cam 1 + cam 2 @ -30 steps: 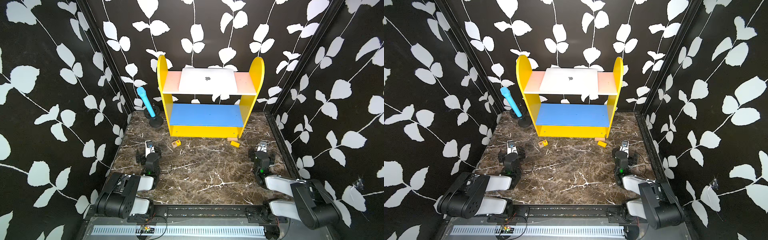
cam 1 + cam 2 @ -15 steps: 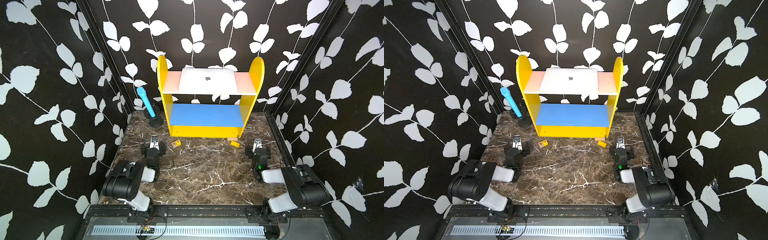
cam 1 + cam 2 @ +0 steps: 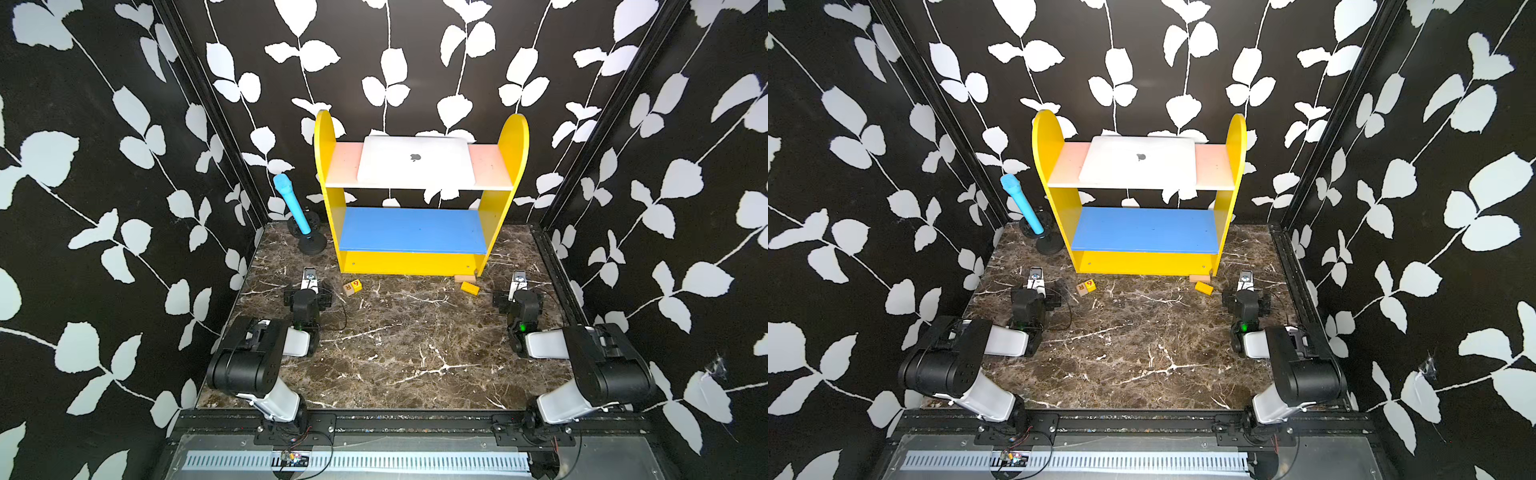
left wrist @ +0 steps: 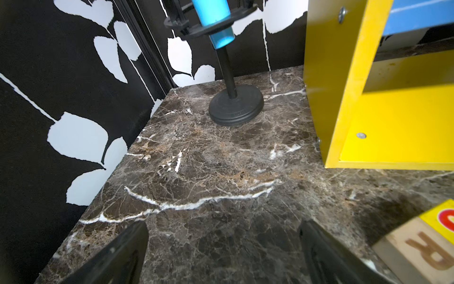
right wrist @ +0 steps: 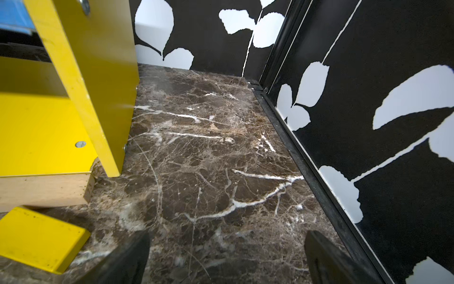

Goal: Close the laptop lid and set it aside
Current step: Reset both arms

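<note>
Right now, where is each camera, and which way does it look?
Top views: high in front, looking down and back at the shelf holding the closed laptop; left gripper and right gripper show.
Left wrist: by the left gripper, facing the mic stand and shelf corner; its open fingers show.
Right wrist: by the right gripper, facing the shelf's other corner and a yellow block; its open fingers show.
Shared: all show the shelf.

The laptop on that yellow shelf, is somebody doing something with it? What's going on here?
Nothing is handling it at this moment. The laptop lies shut, logo up, on the top board of the yellow shelf. The left tool and the right tool sit low over the marble table in front of the shelf, both open and empty.
</note>
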{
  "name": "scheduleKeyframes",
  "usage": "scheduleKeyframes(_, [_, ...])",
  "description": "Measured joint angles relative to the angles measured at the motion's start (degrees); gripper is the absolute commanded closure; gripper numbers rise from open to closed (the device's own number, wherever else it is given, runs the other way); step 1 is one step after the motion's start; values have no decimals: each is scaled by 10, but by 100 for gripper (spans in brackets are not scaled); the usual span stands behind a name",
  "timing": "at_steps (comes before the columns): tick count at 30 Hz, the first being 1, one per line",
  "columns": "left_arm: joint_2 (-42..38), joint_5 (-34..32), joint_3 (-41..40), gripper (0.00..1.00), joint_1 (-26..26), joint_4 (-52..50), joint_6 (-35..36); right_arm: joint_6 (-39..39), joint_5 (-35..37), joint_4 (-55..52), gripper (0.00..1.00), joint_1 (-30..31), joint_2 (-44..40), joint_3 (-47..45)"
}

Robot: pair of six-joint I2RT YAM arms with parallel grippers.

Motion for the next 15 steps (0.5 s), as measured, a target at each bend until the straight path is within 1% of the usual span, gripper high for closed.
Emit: scheduleKeyframes(15, [0,5,0,2,0,-5,0,5,-5,-13,1,0,0,3])
